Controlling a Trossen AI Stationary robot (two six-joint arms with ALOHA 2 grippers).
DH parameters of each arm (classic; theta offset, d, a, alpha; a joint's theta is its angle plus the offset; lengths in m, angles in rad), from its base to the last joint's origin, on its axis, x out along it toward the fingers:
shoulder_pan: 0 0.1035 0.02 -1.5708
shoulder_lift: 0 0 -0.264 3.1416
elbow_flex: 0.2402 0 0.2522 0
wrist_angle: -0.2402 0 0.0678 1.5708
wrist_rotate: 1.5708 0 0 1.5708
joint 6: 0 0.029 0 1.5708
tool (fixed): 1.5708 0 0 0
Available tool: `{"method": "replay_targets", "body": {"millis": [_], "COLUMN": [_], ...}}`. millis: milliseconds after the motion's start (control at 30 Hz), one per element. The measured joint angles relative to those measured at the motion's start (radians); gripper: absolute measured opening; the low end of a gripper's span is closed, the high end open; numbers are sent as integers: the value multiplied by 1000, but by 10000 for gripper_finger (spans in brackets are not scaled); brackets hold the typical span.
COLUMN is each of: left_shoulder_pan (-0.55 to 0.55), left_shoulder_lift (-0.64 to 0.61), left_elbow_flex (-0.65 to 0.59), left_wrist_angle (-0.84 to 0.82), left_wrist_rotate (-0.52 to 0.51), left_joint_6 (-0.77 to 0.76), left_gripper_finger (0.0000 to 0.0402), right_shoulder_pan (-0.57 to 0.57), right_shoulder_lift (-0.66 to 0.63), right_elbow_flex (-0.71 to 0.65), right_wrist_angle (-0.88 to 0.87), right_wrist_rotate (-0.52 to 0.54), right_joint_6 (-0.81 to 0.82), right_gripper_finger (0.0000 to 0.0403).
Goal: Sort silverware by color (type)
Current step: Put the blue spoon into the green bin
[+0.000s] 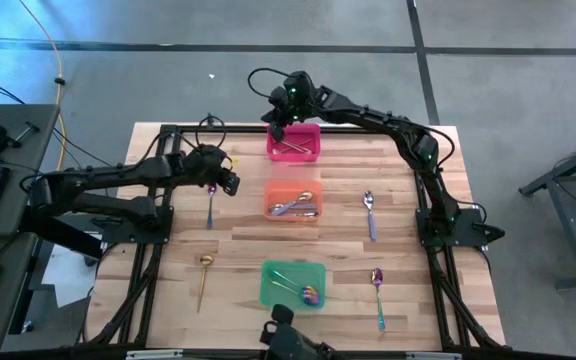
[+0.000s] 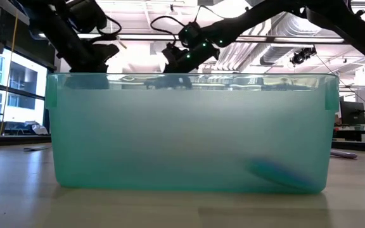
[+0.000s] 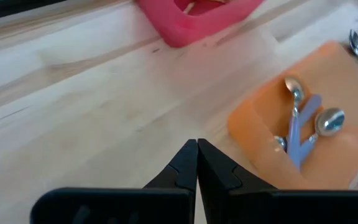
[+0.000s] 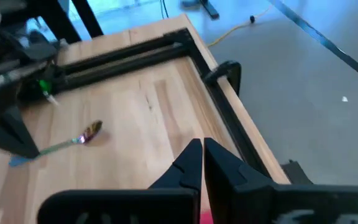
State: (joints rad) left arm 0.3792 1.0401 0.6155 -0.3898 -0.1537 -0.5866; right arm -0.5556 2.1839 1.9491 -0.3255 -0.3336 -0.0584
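Wood: pale butcher-block table [image 1: 238,230], three plastic bins in a column down its middle.
Pink bin: pink plastic bin [image 1: 294,141] at the far end, holding thin gold-toned pieces.
Orange bin: orange plastic bin [image 1: 293,200] in the centre, holding silver spoons [image 3: 303,118] with lavender-blue handles.
Green bin: translucent green plastic bin [image 1: 293,283] nearest the low camera, holding iridescent purple-teal pieces; its wall fills the low view.
Loose silverware: iridescent spoon with purple bowl [image 1: 211,203] just beside the left gripper; gold spoon [image 1: 204,278] at the near left; silver spoon [image 1: 369,213] right of the orange bin; iridescent spoon with teal handle [image 1: 378,296] right of the green bin. All four lie on bare wood, well apart.
Right gripper: right gripper [image 1: 281,128] at the far-left corner of the pink bin, fingers pressed together, nothing between them in its wrist view.
Left gripper: left gripper [image 1: 226,183] left of the orange bin, fingers together, empty.
Step (judged): a drop into the pink bin looks done; four pieces left.
Risk 1: thin flat handles on wood; closed tips may slide over one or flick it away.
Risk 2: iridescent bowl can read as gold or silver, so a wrong bin.
Risk 3: both arms near the bin column; their reaches may cross.
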Motion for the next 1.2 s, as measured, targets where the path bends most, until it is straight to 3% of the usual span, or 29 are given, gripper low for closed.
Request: {"method": "replay_targets", "body": {"millis": [833,967,1200], "left_shoulder_pan": [-153,-152,-150], "left_shoulder_lift": [-13,-12,-12], "left_elbow_flex": [0,0,0], "left_wrist_angle": [112,101,73], "left_wrist_rotate": [-70,-70,-55], "left_joint_6": [14,14,-25], "left_gripper_finger": [0,0,0], "right_shoulder_pan": [120,127,108], "right_shoulder_lift": [116,42,-304], "right_elbow_flex": [-45,-201,-542], "right_wrist_angle": [224,224,275], "right_wrist_rotate": [-16,11,145], "right_joint_6": [167,216,218], "right_gripper_finger": [0,0,0]}}
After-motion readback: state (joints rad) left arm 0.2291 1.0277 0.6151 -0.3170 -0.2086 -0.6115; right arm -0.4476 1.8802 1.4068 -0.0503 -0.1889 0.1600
